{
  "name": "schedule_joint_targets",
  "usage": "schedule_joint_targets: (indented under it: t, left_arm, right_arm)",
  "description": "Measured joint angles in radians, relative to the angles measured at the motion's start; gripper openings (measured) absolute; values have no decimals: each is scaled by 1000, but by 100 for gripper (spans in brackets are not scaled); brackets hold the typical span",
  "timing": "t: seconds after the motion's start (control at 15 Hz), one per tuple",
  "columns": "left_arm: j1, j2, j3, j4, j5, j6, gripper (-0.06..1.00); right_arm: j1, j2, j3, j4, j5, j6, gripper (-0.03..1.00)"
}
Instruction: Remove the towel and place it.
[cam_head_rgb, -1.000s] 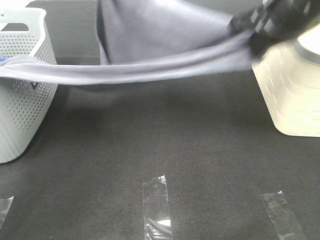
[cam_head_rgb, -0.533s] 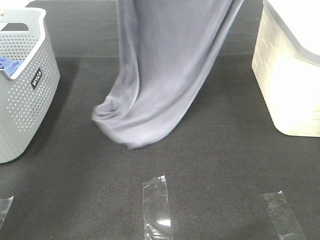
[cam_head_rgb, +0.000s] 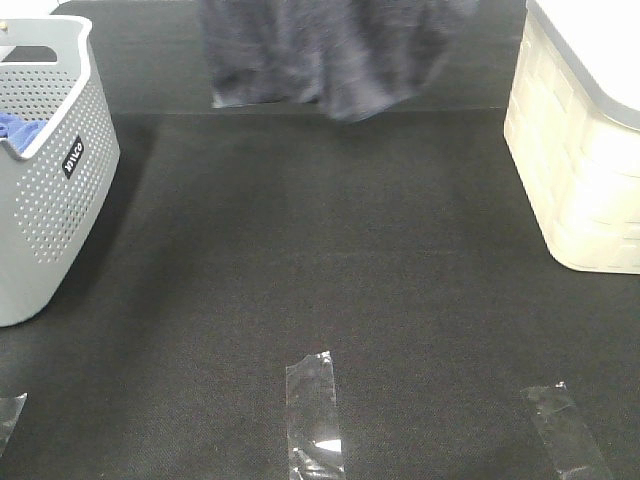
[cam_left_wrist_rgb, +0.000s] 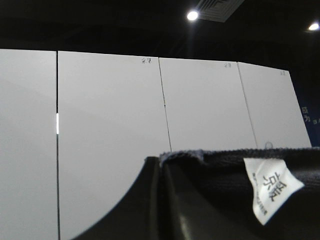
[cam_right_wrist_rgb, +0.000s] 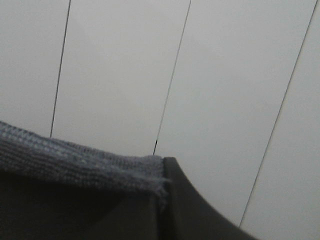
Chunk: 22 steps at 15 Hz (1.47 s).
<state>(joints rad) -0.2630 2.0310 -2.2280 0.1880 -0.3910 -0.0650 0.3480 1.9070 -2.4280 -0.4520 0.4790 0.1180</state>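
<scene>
High camera looking steeply down on the dark bench (cam_head_rgb: 330, 260), towel (cam_head_rgb: 330, 60) at its twelve o'clock edge, both wrist cameras tilted up toward white wall panels (cam_left_wrist_rgb: 110, 125), close against the towel's hem, the only shared thing.

I see the towel (cam_head_rgb: 330, 60) at twelve o'clock in the high view. It is a grey-lavender microfibre cloth hanging in the air in loose folds, with an uneven, slightly blurred lower edge. My left wrist view shows its white label (cam_left_wrist_rgb: 272, 192) with printed characters. The right wrist view shows a stitched hem corner.
</scene>
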Motion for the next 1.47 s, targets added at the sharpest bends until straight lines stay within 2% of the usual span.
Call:
schedule_joint_targets:
  t: [0.13, 0.2, 0.4, 0.47, 0.73, 0.8, 0.87, 0.93, 1.0, 1.13, 1.27, 1.47]
  left_arm:
    - [1, 15, 0, 25, 182, 11, 0]
    - [-2, 27, 4, 26, 300, 13, 0]
    - [-29, 48, 30, -41, 784, 14, 0]
    - [-38, 48, 30, -55, 939, 15, 0]
    - [-39, 48, 30, -131, 1373, 15, 0]
    - [-38, 48, 30, -149, 1456, 14, 0]
    - [-38, 47, 30, -176, 1569, 12, 0]
    - [-38, 40, 34, -188, 1584, 8, 0]
    - [-38, 40, 34, -188, 1584, 8, 0]
    - [-41, -13, 107, -206, 1594, -1, 0]
    - [-64, -99, 243, -210, 1595, -7, 0]
    - [-123, -239, 534, -213, 1596, -15, 0]
  right_arm:
    - [0, 25, -2, 29, 153, 0, 0]
    - [1, 45, -2, 43, 265, -1, 0]
    - [1, 104, -1, 123, 598, -16, 0]
    - [1, 117, -1, 159, 676, -39, 0]
    - [-3, 93, 127, 317, 728, -61, 0]
    - [-3, 67, 190, 334, 729, -61, 0]
    - [-3, -1, 343, 372, 730, -61, 0]
    - [-3, -40, 420, 392, 730, -61, 0]
    - [-3, -40, 420, 392, 730, -61, 0]
    - [-3, -127, 592, 438, 730, -61, 0]
    - [-3, -208, 758, 477, 729, -61, 0]
    - [-3, -314, 982, 532, 727, -61, 0]
